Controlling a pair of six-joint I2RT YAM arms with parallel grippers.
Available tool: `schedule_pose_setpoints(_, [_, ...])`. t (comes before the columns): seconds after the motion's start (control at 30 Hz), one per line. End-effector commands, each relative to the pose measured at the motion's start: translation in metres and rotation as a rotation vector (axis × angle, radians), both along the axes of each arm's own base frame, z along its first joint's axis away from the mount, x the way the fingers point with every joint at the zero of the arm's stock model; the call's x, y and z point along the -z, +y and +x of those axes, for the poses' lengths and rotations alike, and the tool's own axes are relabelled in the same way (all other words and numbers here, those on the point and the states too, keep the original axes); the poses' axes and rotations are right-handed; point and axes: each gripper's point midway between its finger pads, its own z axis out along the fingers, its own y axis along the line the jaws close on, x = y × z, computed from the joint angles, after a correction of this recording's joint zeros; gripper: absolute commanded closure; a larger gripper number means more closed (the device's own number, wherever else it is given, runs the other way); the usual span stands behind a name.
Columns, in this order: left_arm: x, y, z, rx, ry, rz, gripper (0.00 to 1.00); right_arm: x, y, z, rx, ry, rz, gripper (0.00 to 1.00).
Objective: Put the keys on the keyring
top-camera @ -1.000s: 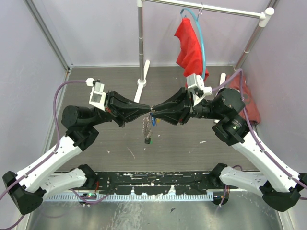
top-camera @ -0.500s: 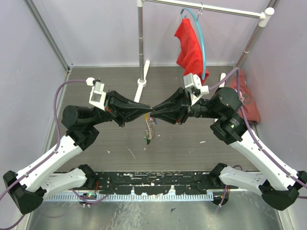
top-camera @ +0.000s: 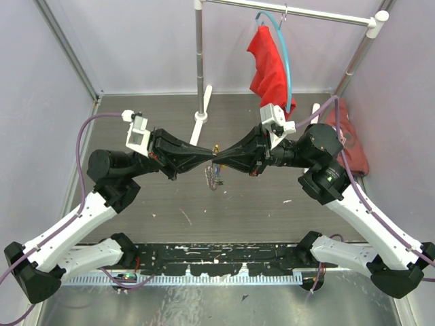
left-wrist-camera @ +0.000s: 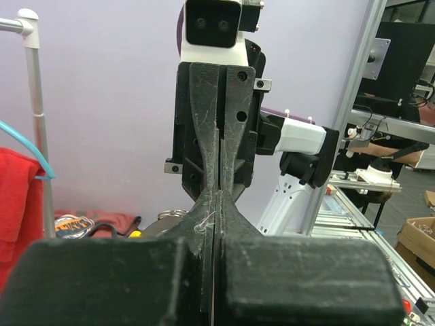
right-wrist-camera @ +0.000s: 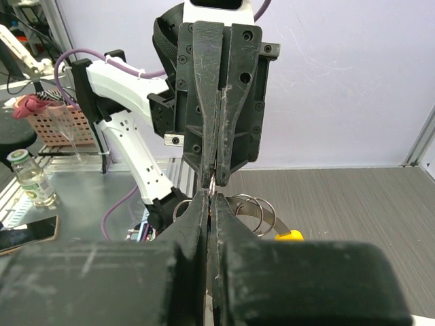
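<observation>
My two grippers meet tip to tip above the middle of the table. The left gripper (top-camera: 209, 159) and right gripper (top-camera: 219, 160) are both shut, pinching the thin grey keyring (top-camera: 215, 153) between them; a short orange bit shows just above the tips. A small bunch of keys (top-camera: 215, 178) hangs below the tips. In the right wrist view my shut right gripper (right-wrist-camera: 213, 197) faces the left one, with a metal sliver between them, small rings (right-wrist-camera: 253, 204) and a yellow key head (right-wrist-camera: 289, 236) beside it. In the left wrist view the left gripper (left-wrist-camera: 216, 204) is shut.
A clothes rack stands at the back, its pole (top-camera: 199, 68) just behind the grippers. A red cloth (top-camera: 268, 64) hangs on a light-blue hanger hoop (top-camera: 288, 75). Another red cloth (top-camera: 355, 146) lies at the right. A black strip (top-camera: 224, 255) runs along the near edge.
The hanging bunch of keys has drawn up and now hangs shorter under the tips. The right wrist has shifted slightly back. The left gripper stays shut; the right gripper, slightly open before, has just closed tip to tip with it.
</observation>
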Motion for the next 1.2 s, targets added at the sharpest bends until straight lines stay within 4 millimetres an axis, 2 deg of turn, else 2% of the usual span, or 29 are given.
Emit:
schedule_pose_setpoints(0.0, [-0.024,0.008,-0.007,-0.003,-0.062,-0.055,1.0,-0.011,-0.003,-0.003,0.0,-0.031,0.021,0.99])
schedule_pose_setpoints(0.13, [-0.021,0.007,-0.008,0.001,-0.065,-0.011,0.98,-0.011,-0.004,-0.001,0.021,-0.043,-0.005,0.99])
schedule_pose_setpoints(0.2, [-0.02,0.007,-0.012,0.011,-0.078,0.031,0.92,-0.01,-0.006,0.001,0.042,-0.054,-0.031,0.99])
schedule_pose_setpoints(0.23, [-0.014,0.005,-0.013,0.02,-0.068,0.08,0.86,-0.009,-0.007,0.002,0.051,-0.063,-0.044,0.99])
schedule_pose_setpoints(0.27, [-0.016,0.006,-0.016,0.025,-0.093,0.098,0.74,-0.007,-0.008,0.003,0.057,-0.07,-0.063,0.99])
schedule_pose_setpoints(0.3, [-0.008,0.004,-0.016,0.033,-0.074,0.157,0.62,-0.006,-0.008,0.004,0.064,-0.076,-0.083,0.99])
schedule_pose_setpoints(0.37, [-0.002,0.005,-0.015,0.017,-0.067,0.224,0.52,0.003,-0.009,0.006,0.069,-0.093,-0.141,0.99])
schedule_pose_setpoints(0.43, [0.005,0.006,-0.013,0.001,-0.068,0.283,0.34,0.023,-0.01,0.01,0.071,-0.088,-0.237,0.99])
schedule_pose_setpoints(0.47, [0.009,0.007,-0.012,-0.006,-0.068,0.311,0.32,0.031,-0.011,0.012,0.072,-0.088,-0.274,0.99])
schedule_pose_setpoints(0.63, [0.029,0.004,0.0,-0.028,-0.069,0.469,0.42,0.057,-0.012,0.016,0.053,-0.069,-0.399,0.99])
schedule_pose_setpoints(0.9, [0.063,0.001,0.02,-0.08,-0.032,0.644,0.44,0.077,-0.018,0.028,0.121,-0.032,-0.486,0.99])
schedule_pose_setpoints(1.0, [0.078,0.0,0.021,-0.09,-0.039,0.727,0.43,0.082,-0.018,0.03,0.124,-0.02,-0.506,0.99])
schedule_pose_setpoints(1.17, [0.094,-0.01,0.01,-0.066,-0.1,0.805,0.43,0.085,-0.019,0.03,0.115,-0.001,-0.543,0.99])
